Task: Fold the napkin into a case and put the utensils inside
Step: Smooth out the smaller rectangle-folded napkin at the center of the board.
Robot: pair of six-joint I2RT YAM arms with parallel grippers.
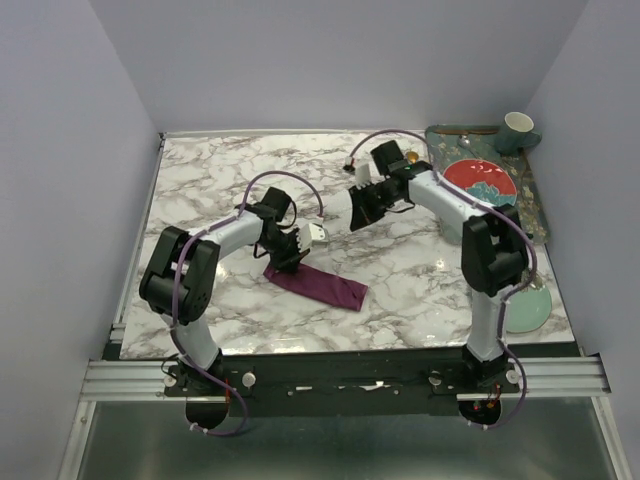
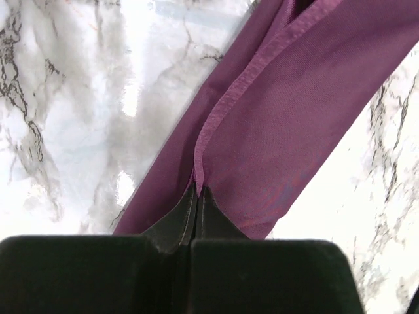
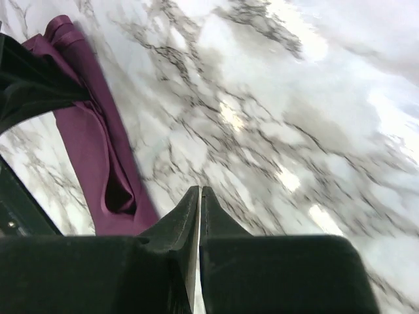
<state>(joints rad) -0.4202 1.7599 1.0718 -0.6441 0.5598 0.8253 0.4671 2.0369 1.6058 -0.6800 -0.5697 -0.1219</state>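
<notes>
The plum-purple napkin lies on the marble table as a narrow folded strip, the case shape, running from my left gripper toward the front right. My left gripper is shut on a hemmed edge of the napkin; its tips pinch the fold at the strip's near end. My right gripper is shut and empty, hovering above bare marble behind the napkin. In the right wrist view its tips are closed, and the napkin shows an open pocket mouth to their left. I cannot make out the fork, but a gold spoon is partly visible just left of the tray.
A dark patterned tray at the back right holds a red plate and a cup. A pale green plate sits at the right front edge. The left arm's dark finger crosses the right wrist view.
</notes>
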